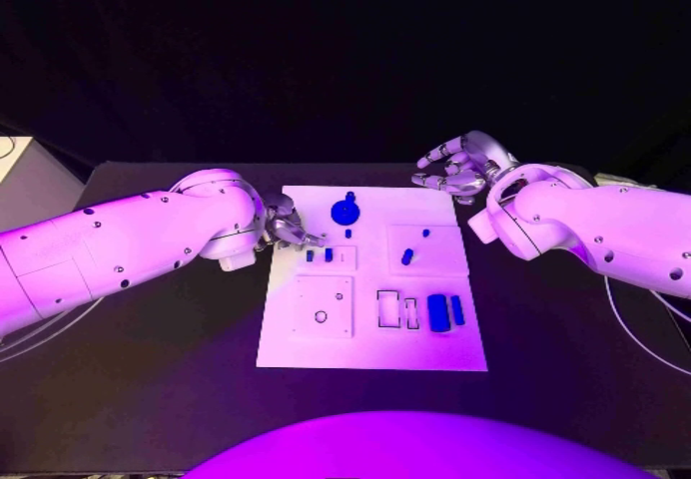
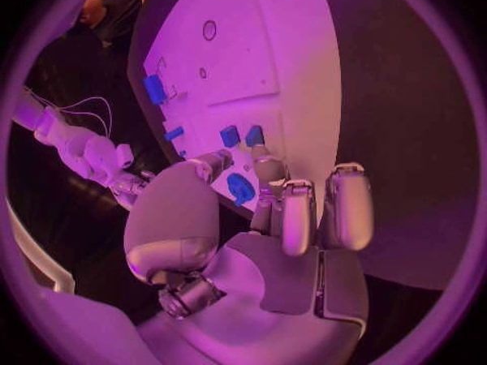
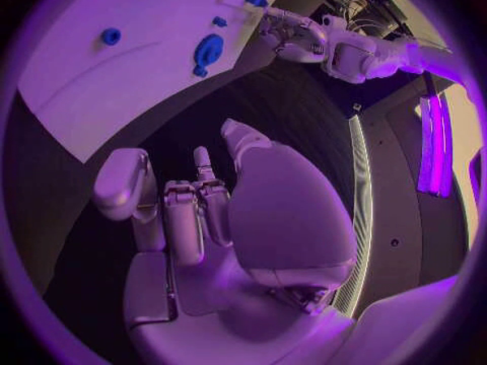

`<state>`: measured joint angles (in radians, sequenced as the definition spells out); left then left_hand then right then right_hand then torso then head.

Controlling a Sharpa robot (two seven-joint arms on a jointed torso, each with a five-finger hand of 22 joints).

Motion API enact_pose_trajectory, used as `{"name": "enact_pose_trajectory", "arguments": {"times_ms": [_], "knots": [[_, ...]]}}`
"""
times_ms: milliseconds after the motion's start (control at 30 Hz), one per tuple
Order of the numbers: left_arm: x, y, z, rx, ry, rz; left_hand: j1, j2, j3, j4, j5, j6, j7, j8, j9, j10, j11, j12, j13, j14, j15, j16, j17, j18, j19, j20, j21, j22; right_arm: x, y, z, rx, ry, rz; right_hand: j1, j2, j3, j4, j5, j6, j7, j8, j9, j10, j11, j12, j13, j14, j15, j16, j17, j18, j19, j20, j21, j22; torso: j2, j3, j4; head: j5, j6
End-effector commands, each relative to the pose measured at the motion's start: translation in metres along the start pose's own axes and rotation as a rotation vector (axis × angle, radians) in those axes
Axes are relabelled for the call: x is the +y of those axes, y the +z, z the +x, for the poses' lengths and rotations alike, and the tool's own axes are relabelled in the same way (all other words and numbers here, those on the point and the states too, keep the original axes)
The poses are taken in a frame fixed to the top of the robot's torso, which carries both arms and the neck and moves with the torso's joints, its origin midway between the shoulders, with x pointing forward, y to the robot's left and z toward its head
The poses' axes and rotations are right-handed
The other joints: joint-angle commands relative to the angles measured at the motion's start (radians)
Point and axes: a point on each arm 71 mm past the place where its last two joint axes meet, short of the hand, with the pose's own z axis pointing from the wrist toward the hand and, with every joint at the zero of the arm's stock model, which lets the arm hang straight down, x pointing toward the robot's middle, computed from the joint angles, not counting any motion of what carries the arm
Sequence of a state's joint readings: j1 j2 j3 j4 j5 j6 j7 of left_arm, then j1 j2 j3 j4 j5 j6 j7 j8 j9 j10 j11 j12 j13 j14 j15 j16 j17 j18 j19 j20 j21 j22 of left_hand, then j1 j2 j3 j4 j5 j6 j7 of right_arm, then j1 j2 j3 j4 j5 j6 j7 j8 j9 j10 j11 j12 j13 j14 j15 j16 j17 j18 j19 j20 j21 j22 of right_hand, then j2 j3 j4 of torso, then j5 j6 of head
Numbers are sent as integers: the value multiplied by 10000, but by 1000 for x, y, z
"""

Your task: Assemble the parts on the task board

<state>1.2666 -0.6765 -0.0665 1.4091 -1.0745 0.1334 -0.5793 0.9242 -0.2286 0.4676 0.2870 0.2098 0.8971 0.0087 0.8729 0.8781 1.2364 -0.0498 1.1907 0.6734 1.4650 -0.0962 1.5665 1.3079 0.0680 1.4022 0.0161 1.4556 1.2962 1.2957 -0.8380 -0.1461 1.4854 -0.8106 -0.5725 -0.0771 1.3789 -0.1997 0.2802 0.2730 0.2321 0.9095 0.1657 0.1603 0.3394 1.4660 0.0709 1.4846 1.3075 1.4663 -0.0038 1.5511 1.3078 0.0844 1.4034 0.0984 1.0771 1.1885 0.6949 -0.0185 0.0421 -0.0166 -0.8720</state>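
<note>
The white task board [image 1: 371,347] lies in the middle of the black table. A round blue part [image 1: 345,212] sits near its far edge. Two small blue parts [image 1: 320,255] stand left of centre, two more [image 1: 407,256] lie on the right plate, and two long blue parts [image 1: 445,311] lie at the near right. My left hand [image 1: 286,229] hovers at the board's left edge beside the round part [image 2: 240,188], fingers [image 2: 296,211] apart and holding nothing. My right hand [image 1: 458,168] hangs off the board's far right corner, fingers [image 3: 185,219] loosely bent, with nothing in it.
White square plates [image 1: 323,307] with holes and empty rectangular slots [image 1: 388,308] occupy the board's near half. Bare black tabletop [image 1: 173,339] runs round the board [image 3: 122,81] on all sides. My left hand [image 3: 287,34] reaches the board's edge opposite the right hand.
</note>
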Motion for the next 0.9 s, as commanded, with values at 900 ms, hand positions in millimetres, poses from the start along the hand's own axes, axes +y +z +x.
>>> {"name": "enact_pose_trajectory", "arguments": {"times_ms": [900], "knots": [[-54, -4, -8, -3385, 378, 6497, 4480, -239, 1712, -2500, 70, -2375, 1797, -3833, -4247, -5202, 1882, -4531, -4585, -4856, 1637, -4711, -5462, 1147, -5625, 1464, -4171, -5971, 2, 1, -3, -367, 150, -655, 1, -120, 473, -85, 162, -112, -51, 124, 50, -1710, 32, -2482, -166, 205, 3, -1421, -266, 827, -1539, -5, -4131, -2889, 22, 0, -20, -152, 266]]}}
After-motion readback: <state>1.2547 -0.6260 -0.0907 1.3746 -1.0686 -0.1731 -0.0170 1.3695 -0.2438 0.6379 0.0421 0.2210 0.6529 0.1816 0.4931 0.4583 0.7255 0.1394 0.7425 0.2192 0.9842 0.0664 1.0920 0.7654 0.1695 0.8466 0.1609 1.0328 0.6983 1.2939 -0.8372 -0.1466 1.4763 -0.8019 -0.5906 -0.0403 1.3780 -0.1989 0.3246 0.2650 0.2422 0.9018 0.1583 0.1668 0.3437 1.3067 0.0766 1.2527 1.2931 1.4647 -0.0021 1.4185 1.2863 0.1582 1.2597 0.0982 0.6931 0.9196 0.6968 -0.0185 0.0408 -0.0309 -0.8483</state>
